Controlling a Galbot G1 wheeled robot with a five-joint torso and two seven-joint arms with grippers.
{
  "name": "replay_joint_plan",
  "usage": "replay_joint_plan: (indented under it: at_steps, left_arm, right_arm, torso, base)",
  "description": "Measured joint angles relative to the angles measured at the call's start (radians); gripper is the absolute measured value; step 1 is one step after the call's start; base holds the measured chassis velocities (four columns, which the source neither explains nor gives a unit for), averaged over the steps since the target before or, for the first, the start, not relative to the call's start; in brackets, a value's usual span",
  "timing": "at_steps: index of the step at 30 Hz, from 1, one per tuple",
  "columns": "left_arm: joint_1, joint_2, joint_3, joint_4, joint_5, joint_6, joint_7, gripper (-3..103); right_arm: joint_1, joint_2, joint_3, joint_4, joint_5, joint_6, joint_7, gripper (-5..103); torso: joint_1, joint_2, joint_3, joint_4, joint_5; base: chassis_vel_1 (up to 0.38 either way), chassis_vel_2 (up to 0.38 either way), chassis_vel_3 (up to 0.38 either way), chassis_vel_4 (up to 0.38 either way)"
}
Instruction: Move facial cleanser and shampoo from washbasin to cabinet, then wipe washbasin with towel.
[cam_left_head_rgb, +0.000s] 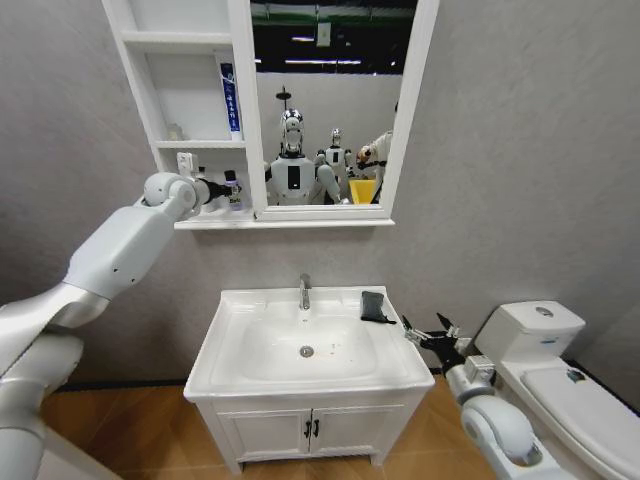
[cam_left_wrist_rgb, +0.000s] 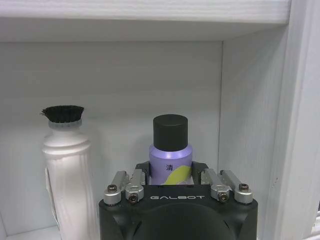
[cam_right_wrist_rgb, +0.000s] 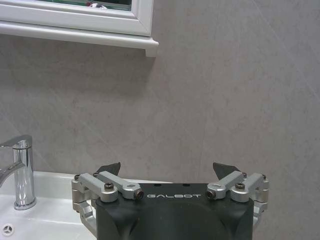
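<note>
Reaching up with my left arm, I have the left gripper inside the bottom shelf of the cabinet on the wall. In the left wrist view, the fingers sit on both sides of a small purple bottle with a black cap. They look closed on it, right at its lower part. The bottle stands upright near the right wall of the shelf. Next to it, a bit apart, stands a white bottle with a dark brush-like top.

One shelf up, I see a tall white tube with blue on it, standing by the mirror side.

Down below is the washbasin with its shiny tap at the back. The dark towel lies folded on the back right corner of the washbasin.

My right gripper hangs just off the right side of the washbasin, near the towel but not touching it. Its fingers are spread apart and hold nothing. A white toilet sits to the right of it.
</note>
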Motion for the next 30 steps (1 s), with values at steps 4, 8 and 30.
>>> replay_joint_plan:
  at_steps: [4,8,30]
  left_arm:
    - [0.007,0.000,0.000,-0.004,0.000,-0.001,-0.003,43]
    - [0.010,0.001,-0.004,-0.008,0.000,-0.003,-0.017,42]
    - [0.067,0.082,-0.039,-0.153,-0.051,-0.005,-0.113,100]
  right_arm:
    - [0.000,-0.007,0.001,-0.003,0.004,0.000,0.000,100]
    - [0.002,-0.017,0.005,-0.006,0.010,0.000,0.001,100]
    - [0.007,-0.031,-0.001,0.012,0.015,-0.001,0.003,100]
  torso:
    - [0.000,0.000,0.000,-0.0001,0.0000]
    - [0.000,0.000,0.000,-0.0001,0.0000]
    - [0.000,0.000,0.000,-0.0001,-0.0002]
  base:
    - [0.000,0.000,0.000,0.000]
    - [0.000,0.000,0.000,0.000]
    - [0.000,0.000,0.000,0.000]
